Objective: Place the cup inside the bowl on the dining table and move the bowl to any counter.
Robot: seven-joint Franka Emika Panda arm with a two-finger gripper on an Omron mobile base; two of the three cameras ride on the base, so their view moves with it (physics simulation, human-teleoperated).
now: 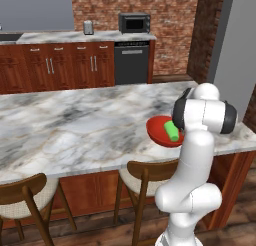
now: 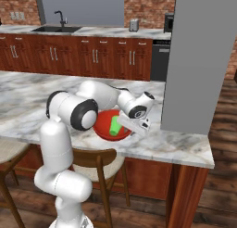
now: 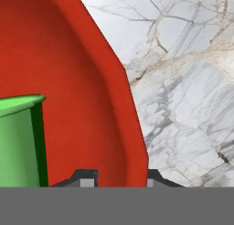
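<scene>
SCENE: small bright-green tumbler cup (image 2: 114, 126) lies inside the wide glossy red bowl (image 2: 102, 128) near the marble dining table's (image 1: 75, 125) edge | GRIP: two-finger gripper (image 3: 116, 176) is open above the bowl, nothing between its fingers | WHY: position over the bowl likely readies carrying both to a counter.

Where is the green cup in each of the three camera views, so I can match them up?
Left base view: the cup lies in the red bowl, right of centre, beside the arm.
Right base view: centre, in the bowl, just left of the wrist.
Hand view: lower left edge, against the bowl's inside.
Shared landmark: the bowl on the marble dining table.
</scene>
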